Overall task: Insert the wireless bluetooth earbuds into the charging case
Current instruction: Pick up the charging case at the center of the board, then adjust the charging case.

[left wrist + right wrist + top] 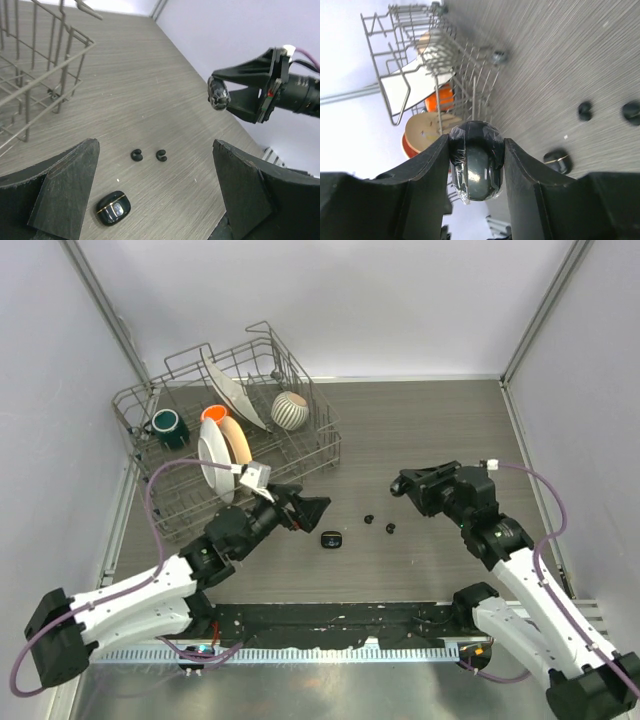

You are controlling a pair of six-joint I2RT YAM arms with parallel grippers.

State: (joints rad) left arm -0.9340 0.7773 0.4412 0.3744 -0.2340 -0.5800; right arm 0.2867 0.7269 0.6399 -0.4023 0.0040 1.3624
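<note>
Grey wood-grain counter carries two earbuds point(369, 517) point(390, 528), the case point(331, 539) lying near them. Left claw point(312, 502) hangs spread wide by the case. Right claw point(402, 483) is clamped on a glossy oval point(476, 160), raised.

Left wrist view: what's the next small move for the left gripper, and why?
Probably move the open left gripper to the right one, to take over what it holds: both earbuds lie loose on the table, outside the charging case, while the right gripper is shut on a glossy dark pebble.
</note>
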